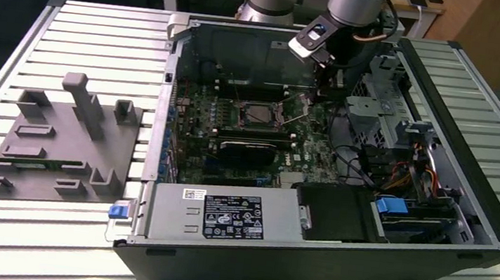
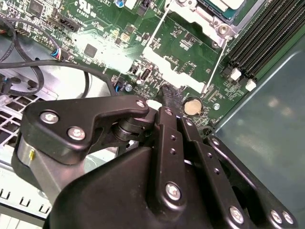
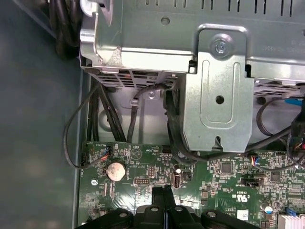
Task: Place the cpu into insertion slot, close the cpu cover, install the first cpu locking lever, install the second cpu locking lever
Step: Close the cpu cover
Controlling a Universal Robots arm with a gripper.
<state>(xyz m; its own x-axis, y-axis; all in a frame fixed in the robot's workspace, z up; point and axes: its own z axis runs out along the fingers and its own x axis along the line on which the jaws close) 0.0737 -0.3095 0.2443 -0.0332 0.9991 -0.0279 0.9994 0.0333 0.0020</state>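
The insertion slot sits in the green motherboard inside the open computer case. In the second wrist view a silver-grey cpu lies in it, with the silvery cpu cover swung open toward the gripper. Two thin wire locking levers stand out from the socket's sides, unlatched. My gripper hangs over the board to the exterior view's right of the socket. Its black fingertips are pressed together just above the board near a coin battery, with nothing seen between them. Both wrist views show the fingers shut.
A metal drive cage with black cables stands close beside the gripper. Black memory slots run along the socket's other side. A black heatsink block lies near the socket. A grey fixture sits on the slatted table outside the case.
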